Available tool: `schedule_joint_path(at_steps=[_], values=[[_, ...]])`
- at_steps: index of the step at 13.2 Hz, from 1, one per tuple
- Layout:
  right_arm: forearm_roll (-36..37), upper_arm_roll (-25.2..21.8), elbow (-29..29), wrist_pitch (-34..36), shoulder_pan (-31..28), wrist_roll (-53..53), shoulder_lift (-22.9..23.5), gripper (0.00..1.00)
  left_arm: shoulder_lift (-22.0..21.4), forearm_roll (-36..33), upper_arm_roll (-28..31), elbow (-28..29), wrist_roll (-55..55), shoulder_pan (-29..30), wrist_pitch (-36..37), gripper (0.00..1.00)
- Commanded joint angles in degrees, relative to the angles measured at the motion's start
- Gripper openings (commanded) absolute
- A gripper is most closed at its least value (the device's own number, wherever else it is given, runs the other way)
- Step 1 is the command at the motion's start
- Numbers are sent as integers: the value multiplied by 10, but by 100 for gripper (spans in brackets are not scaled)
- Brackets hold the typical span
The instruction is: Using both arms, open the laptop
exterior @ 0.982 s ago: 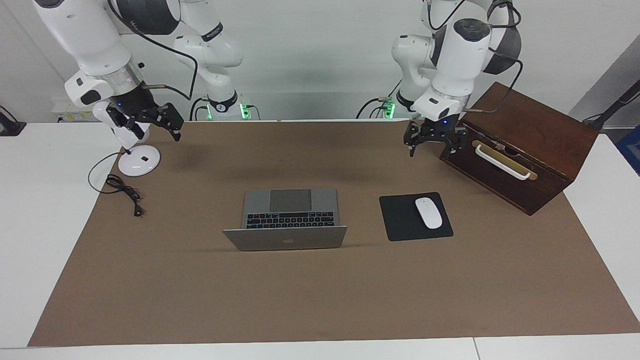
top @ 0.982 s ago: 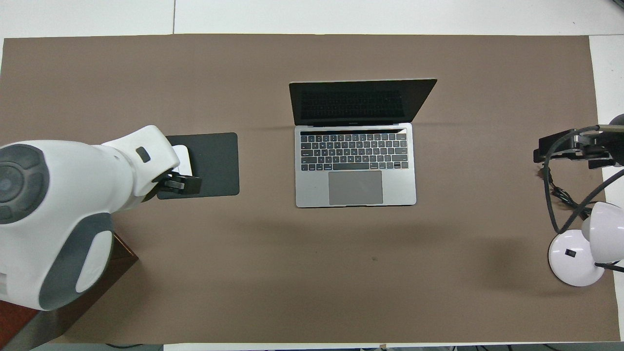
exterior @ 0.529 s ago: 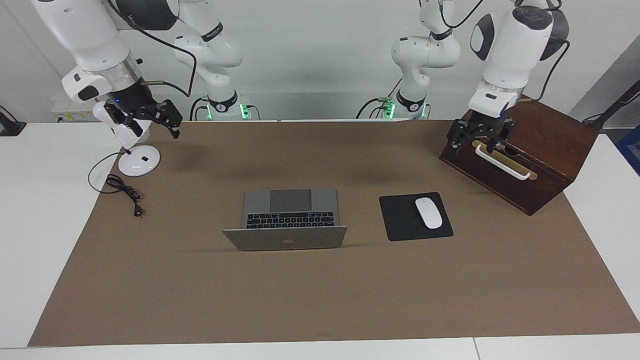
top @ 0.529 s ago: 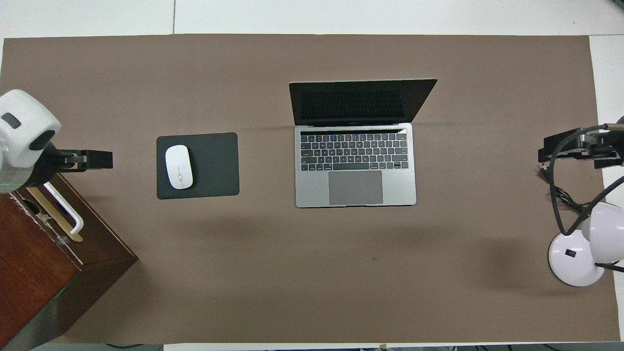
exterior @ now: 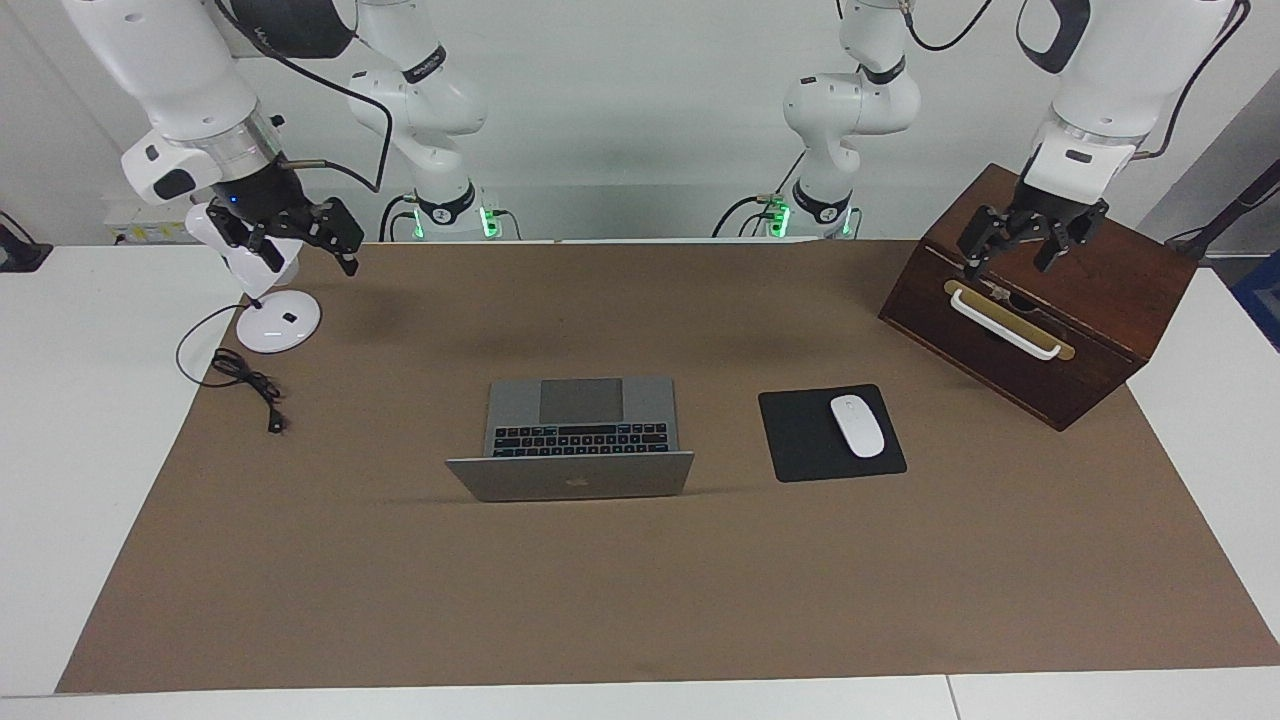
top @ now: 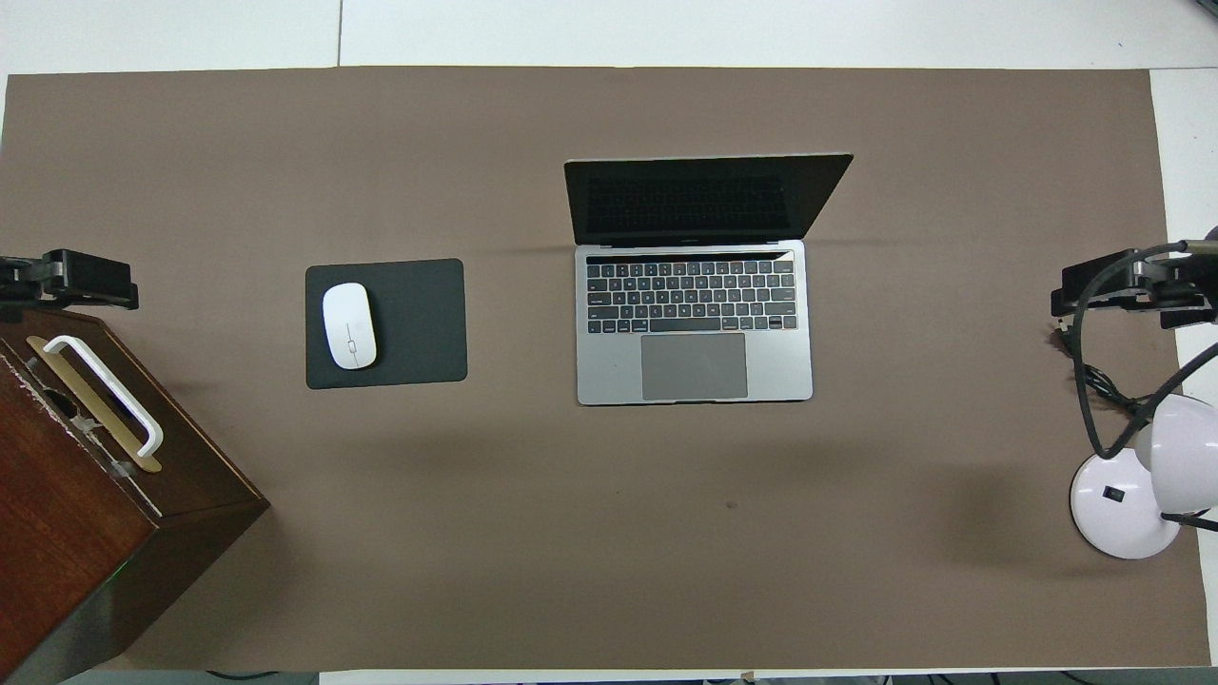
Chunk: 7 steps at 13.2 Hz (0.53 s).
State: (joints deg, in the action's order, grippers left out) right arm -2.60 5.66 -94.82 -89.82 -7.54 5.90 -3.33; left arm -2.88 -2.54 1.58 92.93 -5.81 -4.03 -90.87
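The laptop stands open in the middle of the brown mat, well apart from both grippers, lid raised and keyboard bare. The left gripper hangs over the wooden box with its fingers spread wide and empty; the black mouse pad with a white mouse lies between it and the laptop. The right gripper, also spread wide and empty, hangs beside the white lamp at the right arm's end.

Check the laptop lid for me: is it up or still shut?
Open. The laptop has its lid raised, with keyboard and trackpad exposed. Its screen looks dark. Neither claw touches it.
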Motion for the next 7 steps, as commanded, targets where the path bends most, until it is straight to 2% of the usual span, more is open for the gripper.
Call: schedule_joint_path(at_steps=[1, 4, 7], values=[[42, 10, 13, 24, -12, -12, 5, 100, 38, 11, -3, -63, 3, 9, 56, 100], [57, 9, 13, 27, -12, -11, 4, 100, 21, 9, -1, -22, 3, 9, 36, 100], [59, 10, 13, 30, -12, -12, 3, 100, 19, 8, -2, -19, 21, 7, 28, 100]])
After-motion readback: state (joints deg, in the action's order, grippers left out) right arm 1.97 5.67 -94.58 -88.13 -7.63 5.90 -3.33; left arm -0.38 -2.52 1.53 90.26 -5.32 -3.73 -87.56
